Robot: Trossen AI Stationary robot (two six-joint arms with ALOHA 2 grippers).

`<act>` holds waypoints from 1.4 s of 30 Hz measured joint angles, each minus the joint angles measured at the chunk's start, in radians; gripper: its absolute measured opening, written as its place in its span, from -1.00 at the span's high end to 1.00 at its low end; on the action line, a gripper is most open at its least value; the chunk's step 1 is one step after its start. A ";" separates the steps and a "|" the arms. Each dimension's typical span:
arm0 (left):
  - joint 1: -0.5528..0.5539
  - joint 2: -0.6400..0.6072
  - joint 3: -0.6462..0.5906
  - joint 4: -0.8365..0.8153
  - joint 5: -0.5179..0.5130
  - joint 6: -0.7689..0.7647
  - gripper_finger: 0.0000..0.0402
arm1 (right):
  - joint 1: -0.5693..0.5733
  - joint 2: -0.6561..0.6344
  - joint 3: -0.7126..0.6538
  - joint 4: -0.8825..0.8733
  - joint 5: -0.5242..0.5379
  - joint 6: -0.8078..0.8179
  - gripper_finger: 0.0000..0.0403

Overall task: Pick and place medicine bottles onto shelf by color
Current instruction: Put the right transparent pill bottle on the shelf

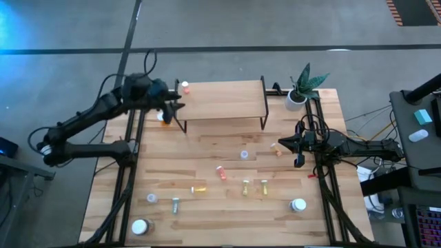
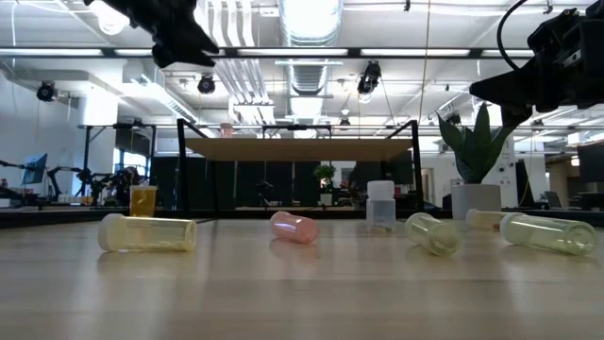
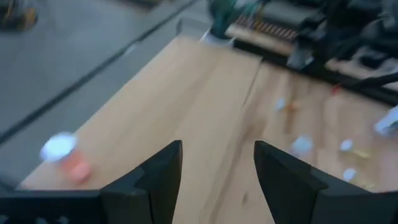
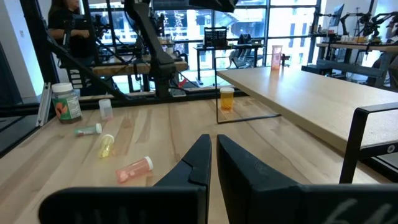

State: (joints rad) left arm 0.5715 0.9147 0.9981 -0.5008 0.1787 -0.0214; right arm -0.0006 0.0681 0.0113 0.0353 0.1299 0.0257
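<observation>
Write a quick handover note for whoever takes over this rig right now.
Left gripper: jaws open, empty, above the shelf's left end.
Right gripper: jaws shut, empty, waiting at the table's right side.
Done: one pink bottle stands on the shelf's far left corner.
Left: an orange bottle beside the shelf's left legs, the rest scattered on the table, like the other pink bottle.

Pale wood, clear plastic
Matt planked wood counter (image 1: 227, 200); smooth light-wood shelf (image 1: 224, 100) on thin black metal legs; beside it, translucent plastic bottles (image 2: 148, 232).
</observation>
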 joint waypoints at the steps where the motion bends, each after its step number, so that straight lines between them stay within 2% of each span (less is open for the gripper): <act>1: -0.018 -0.013 -0.030 0.054 0.000 -0.001 0.09 | 0.000 0.000 0.000 0.000 0.000 0.000 0.91; 5: -0.088 -0.033 -0.150 0.309 0.000 -0.022 0.09 | 0.000 0.000 0.000 0.000 0.000 0.000 0.91; 8: -0.114 -0.025 -0.210 0.425 0.003 -0.025 0.09 | 0.000 0.000 0.000 0.000 0.000 0.000 0.91; 16: -0.121 0.043 -0.214 0.445 -0.001 -0.026 0.09 | 0.000 0.000 0.000 0.000 0.000 0.000 0.91; 23: -0.134 0.069 -0.215 0.476 -0.001 -0.026 0.09 | 0.000 0.000 0.000 0.000 0.001 -0.072 0.91; 28: -0.171 -0.002 -0.220 0.448 -0.001 -0.026 0.09 | 0.000 0.000 0.000 0.017 0.004 -0.074 0.91; 33: -0.245 -0.079 -0.250 0.461 -0.001 -0.025 0.09 | 0.000 0.000 0.000 0.105 -0.001 -0.040 0.91; 40: -0.333 -0.154 -0.387 0.635 -0.033 -0.026 0.09 | 0.000 0.000 0.000 0.228 0.003 0.090 0.91; 42: -0.341 -0.163 -0.426 0.708 -0.038 -0.025 0.09 | 0.000 0.000 0.000 0.240 0.044 0.086 0.91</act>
State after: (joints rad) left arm 0.2309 0.7515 0.5718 0.2074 0.1405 -0.0467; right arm -0.0006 0.0683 0.0113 0.2756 0.1738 0.1120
